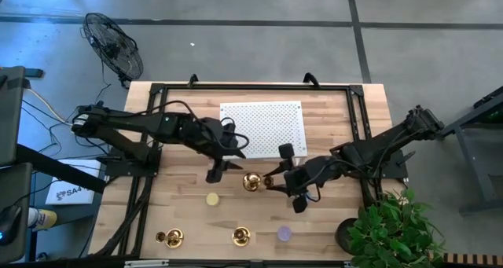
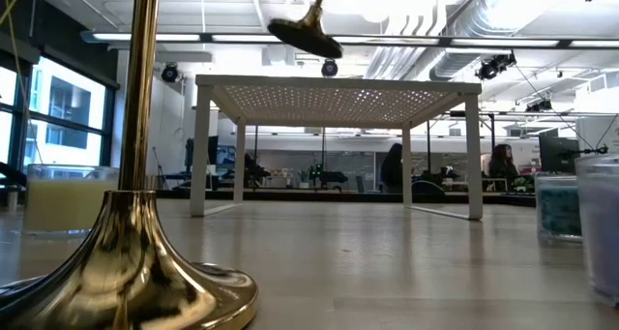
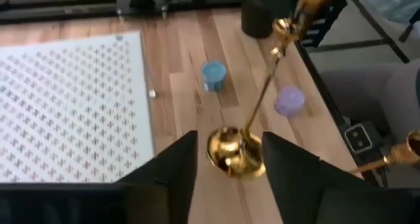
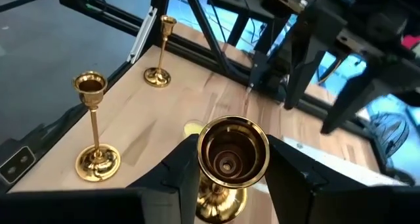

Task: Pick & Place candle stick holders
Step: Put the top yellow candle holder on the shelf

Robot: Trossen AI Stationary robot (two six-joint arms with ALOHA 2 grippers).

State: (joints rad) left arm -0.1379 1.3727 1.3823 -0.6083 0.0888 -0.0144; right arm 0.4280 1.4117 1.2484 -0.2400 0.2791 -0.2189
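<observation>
One gold candle stick holder (image 1: 251, 181) hangs in the air between my two grippers, above the table's middle. My right gripper (image 4: 233, 168) is shut on its cup end. My left gripper (image 3: 230, 168) is open, with its fingers short of the round base (image 3: 236, 152). Two more candle stick holders (image 1: 169, 236) (image 1: 241, 236) stand upright on their bases near the table's front edge. My right gripper pinches the holder's cup (image 4: 233, 148) between its two fingers, one on each side of the cup wall. It comes from the table's right, slanting a little downward. The holder is lifted clear and tilted, with its stem (image 3: 262, 92) running down to the base (image 2: 305, 35).
A white perforated stand (image 1: 262, 129) sits at the back middle. Candles in small glass cups stand on the wood: yellow (image 1: 212, 199), purple (image 1: 284, 233) and blue (image 3: 213, 75). A potted plant (image 1: 393, 225) stands at the front right corner, and black frame rails (image 1: 153, 126) run along the sides.
</observation>
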